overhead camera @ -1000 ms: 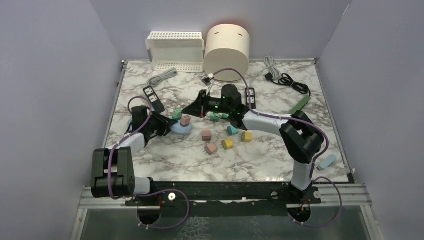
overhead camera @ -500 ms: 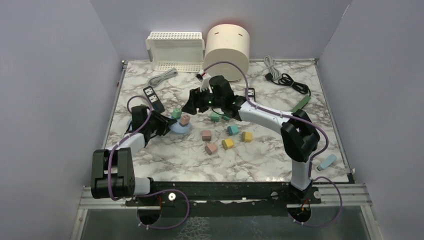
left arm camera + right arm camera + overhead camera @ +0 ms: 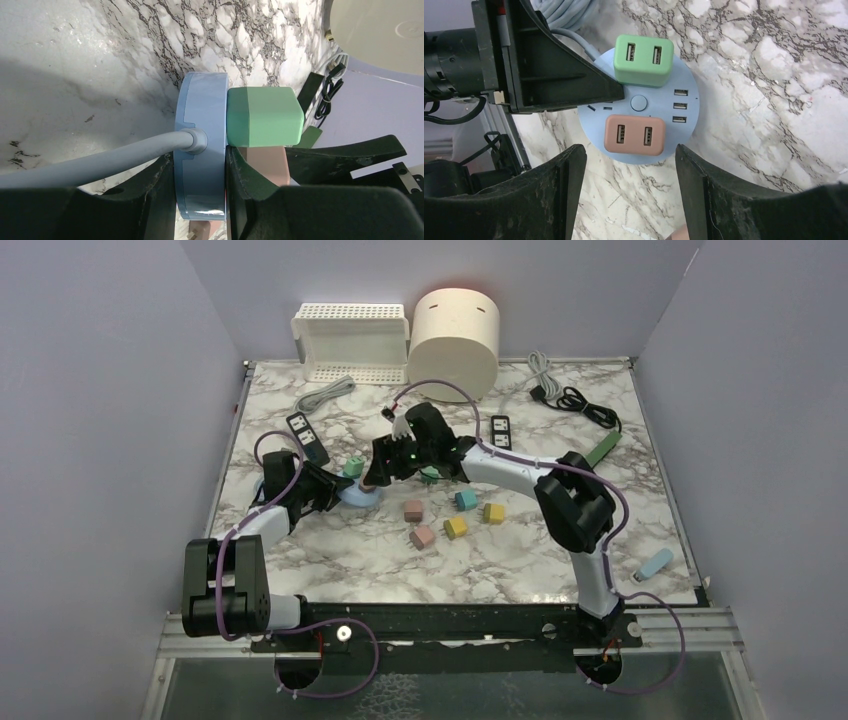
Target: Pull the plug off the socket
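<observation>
Right arm (image 3: 500, 468) shifted over socket (image 3: 594, 125), jaws spread

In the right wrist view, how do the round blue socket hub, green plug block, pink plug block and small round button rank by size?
Largest: round blue socket hub.
Next: green plug block and pink plug block, too alike to rank.
Smallest: small round button.

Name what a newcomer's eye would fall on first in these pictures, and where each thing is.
A round blue socket is held tilted left of centre over the marble table, with a green plug and a pink plug seated in its top. The left gripper clamps the socket's rim, while the right gripper hovers open directly above the pink plug.
</observation>
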